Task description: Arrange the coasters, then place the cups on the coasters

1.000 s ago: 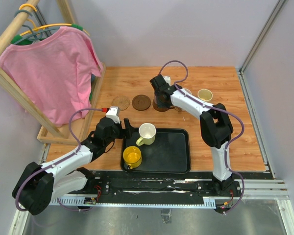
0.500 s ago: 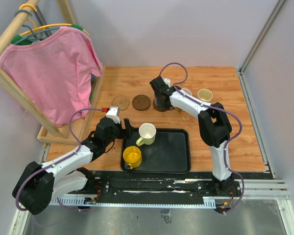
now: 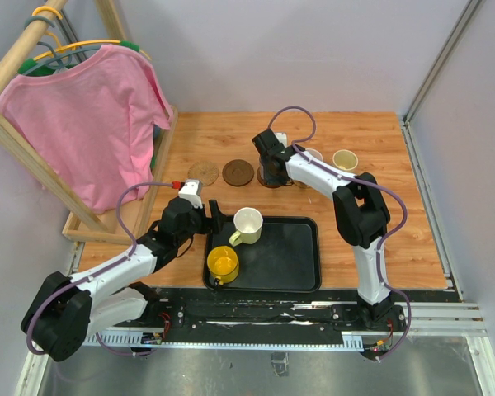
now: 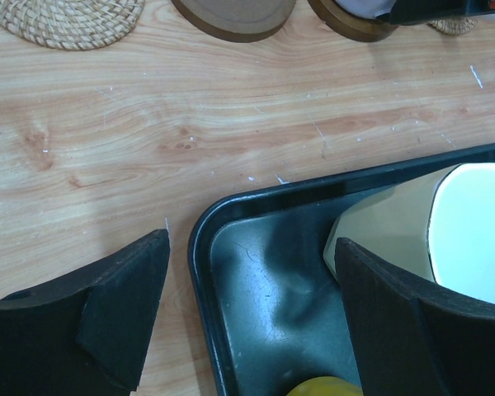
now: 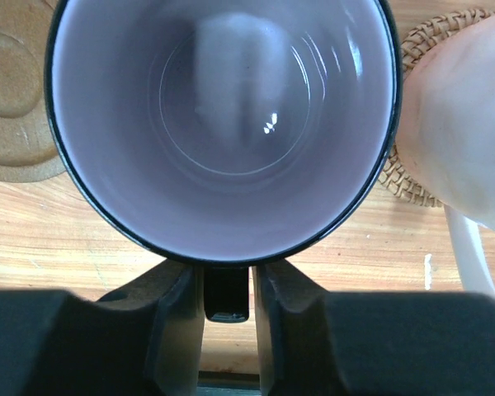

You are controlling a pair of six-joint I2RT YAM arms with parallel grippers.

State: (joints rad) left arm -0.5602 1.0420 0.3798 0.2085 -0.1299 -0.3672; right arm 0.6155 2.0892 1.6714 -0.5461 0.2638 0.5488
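- Greyish purple glazed mug point(image 5: 223, 115) sits on a dark brown wooden coaster point(image 4: 346, 31), at twelve o'clock from the black rectangular tray point(image 3: 289, 256).
- Right gripper point(image 5: 227, 309) flanks the mug's handle; whether it grips is unclear.
- Left gripper point(image 4: 247, 280) gapes wide, empty.
- The mug is likely rigid, slick and breakable; take it by the handle.

We look straight down into the empty purple mug point(image 5: 223, 115). Its dark handle point(image 5: 227, 295) sits between the jaws, close on both sides; contact unclear. Brown coaster point(image 5: 12, 99) at left. At right, a pale mug point(image 5: 462, 124) partly hides a woven coaster point(image 5: 412, 177). Wood table point(image 5: 66, 239).
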